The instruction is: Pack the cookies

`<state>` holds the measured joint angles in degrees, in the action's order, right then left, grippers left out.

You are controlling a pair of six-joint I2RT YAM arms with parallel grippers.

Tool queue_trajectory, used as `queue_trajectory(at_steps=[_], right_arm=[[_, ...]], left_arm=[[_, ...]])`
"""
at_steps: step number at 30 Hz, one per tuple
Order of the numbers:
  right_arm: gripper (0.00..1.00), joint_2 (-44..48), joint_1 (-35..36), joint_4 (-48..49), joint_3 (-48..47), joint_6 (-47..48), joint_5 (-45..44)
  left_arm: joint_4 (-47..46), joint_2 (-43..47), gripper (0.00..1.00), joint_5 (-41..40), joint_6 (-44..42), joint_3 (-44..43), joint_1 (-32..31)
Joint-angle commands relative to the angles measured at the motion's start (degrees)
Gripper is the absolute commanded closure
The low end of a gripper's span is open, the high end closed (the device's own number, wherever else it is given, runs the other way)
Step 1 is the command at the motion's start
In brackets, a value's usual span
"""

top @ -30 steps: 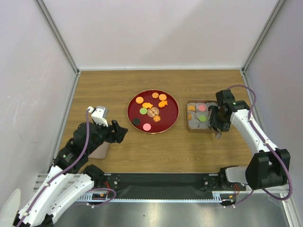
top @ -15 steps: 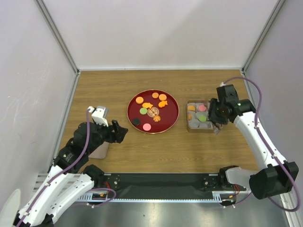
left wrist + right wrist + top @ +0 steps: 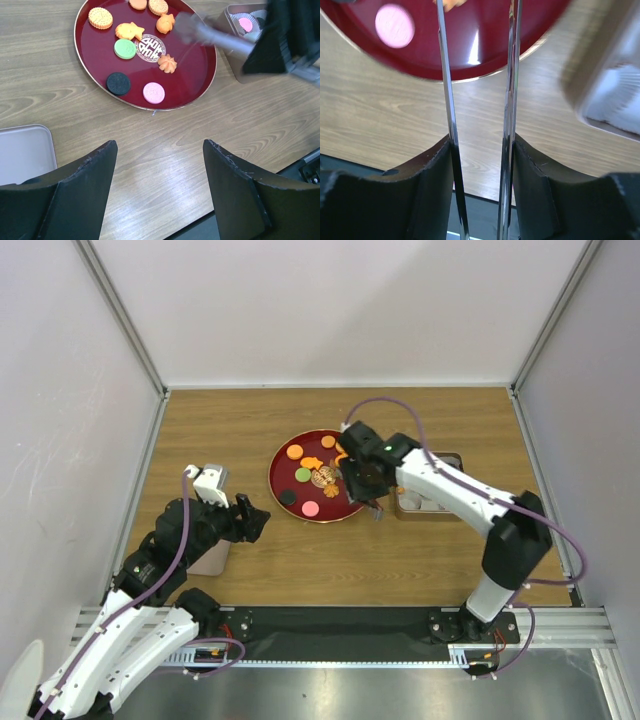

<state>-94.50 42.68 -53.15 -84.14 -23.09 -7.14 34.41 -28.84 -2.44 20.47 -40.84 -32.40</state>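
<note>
The cookies lie on the dark-red plate [image 3: 275,475]: orange rounds [image 3: 295,451], an orange fish [image 3: 311,463], a green one [image 3: 302,474], a black one [image 3: 288,497] and a pink one [image 3: 310,508]. They also show in the left wrist view, among them the green [image 3: 125,48], the black [image 3: 118,83] and the pink [image 3: 154,92]. My right gripper [image 3: 365,478] is over the plate's right side, shut on metal tongs [image 3: 445,75]. The tongs' blades stand apart with nothing seen between them. My left gripper [image 3: 160,150] is open and empty over bare wood, left of the plate.
The metal tin [image 3: 440,508] with cookies in paper cups stands right of the plate, partly hidden by my right arm; it also shows in the left wrist view [image 3: 235,20]. Its flat lid [image 3: 25,152] lies under my left wrist. White walls close in the table.
My right arm has swung left with the tongs, from over the tin to over the plate's right side. The left arm has not moved.
</note>
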Motion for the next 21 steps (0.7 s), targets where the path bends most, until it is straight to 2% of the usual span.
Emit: queue_trajectory(at_steps=[1, 10, 21], right_arm=[[0.50, -2.87, 3.20, 0.06, -4.54, 0.24, -1.74], [0.48, -7.89, 7.24, -0.99, -6.12, 0.86, -3.32], [0.48, -11.40, 8.65, -3.10, -6.39, 1.03, -6.49]], left_arm=[[-1.37, 0.36, 0.24, -0.46, -0.69, -0.38, -0.29], [-1.37, 0.19, 0.24, -0.38, -0.69, -0.38, -0.38], [-1.37, 0.19, 0.24, -0.38, -0.69, -0.38, -0.29]])
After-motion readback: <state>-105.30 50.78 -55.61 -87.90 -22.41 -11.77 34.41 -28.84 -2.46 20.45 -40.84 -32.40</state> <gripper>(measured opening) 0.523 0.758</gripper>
